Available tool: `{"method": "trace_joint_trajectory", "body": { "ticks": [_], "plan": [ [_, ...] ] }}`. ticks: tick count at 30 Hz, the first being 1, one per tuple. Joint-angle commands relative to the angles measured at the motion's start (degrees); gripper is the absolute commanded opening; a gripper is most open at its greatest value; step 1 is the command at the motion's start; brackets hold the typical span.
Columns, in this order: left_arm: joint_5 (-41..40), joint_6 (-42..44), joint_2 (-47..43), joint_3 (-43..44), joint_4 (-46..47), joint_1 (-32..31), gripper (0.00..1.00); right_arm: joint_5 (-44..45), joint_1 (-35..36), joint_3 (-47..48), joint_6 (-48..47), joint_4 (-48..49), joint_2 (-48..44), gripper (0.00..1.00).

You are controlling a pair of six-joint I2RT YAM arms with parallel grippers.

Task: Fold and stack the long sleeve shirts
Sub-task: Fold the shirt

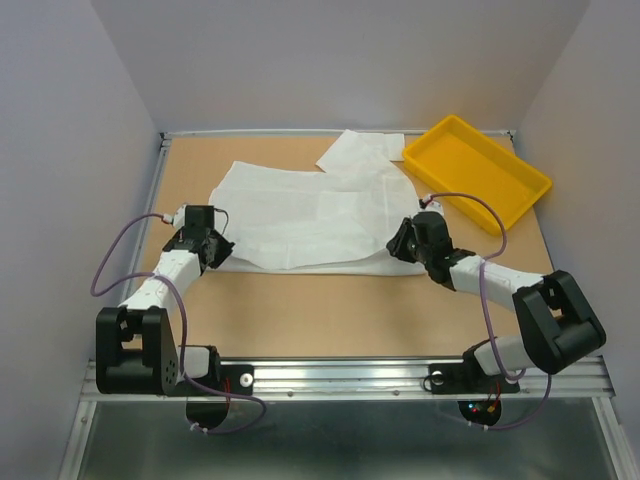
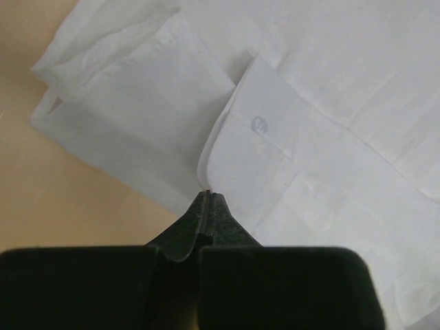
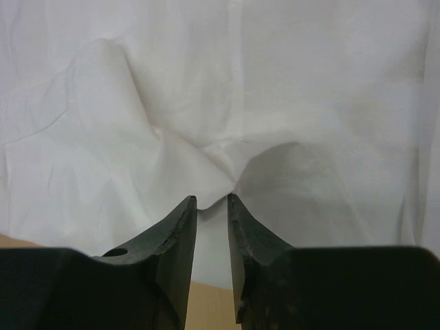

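Note:
A white long sleeve shirt (image 1: 310,215) lies spread flat across the middle of the table. A second piece of white cloth (image 1: 358,150) lies behind it by the tray. My left gripper (image 1: 207,247) is at the shirt's near left edge. In the left wrist view its jaws (image 2: 208,195) are shut, with the tips pinching the edge of a buttoned cuff (image 2: 259,124). My right gripper (image 1: 408,240) is at the near right edge. In the right wrist view its jaws (image 3: 212,201) are slightly open at a puckered fold of the shirt (image 3: 206,158).
A yellow rectangular tray (image 1: 478,170) stands at the back right, next to the shirt's far corner. White walls enclose the table on three sides. Bare wooden tabletop (image 1: 320,310) lies between the shirt and the arm bases.

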Motion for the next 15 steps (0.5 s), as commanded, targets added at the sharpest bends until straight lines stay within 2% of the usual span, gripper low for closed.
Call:
{"method": "trace_joint_trajectory", "body": {
  "ticks": [1, 8, 15],
  "plan": [
    [-0.8, -3.4, -2.0, -2.9, 4.2, -0.2, 0.0, 2.2, -2.8, -4.0, 5.3, 4.8, 0.2, 0.3],
    [0.9, -4.4, -1.8, -6.0, 7.1, -0.2, 0.0, 3.1, -4.4, -6.2, 8.4, 3.7, -1.7, 0.3],
    [2.3, -3.3, -2.9, -5.1, 7.4, -0.2, 0.0, -2.9, -4.8, -3.2, 11.3, 3.7, -1.5, 0.34]
  ]
}}
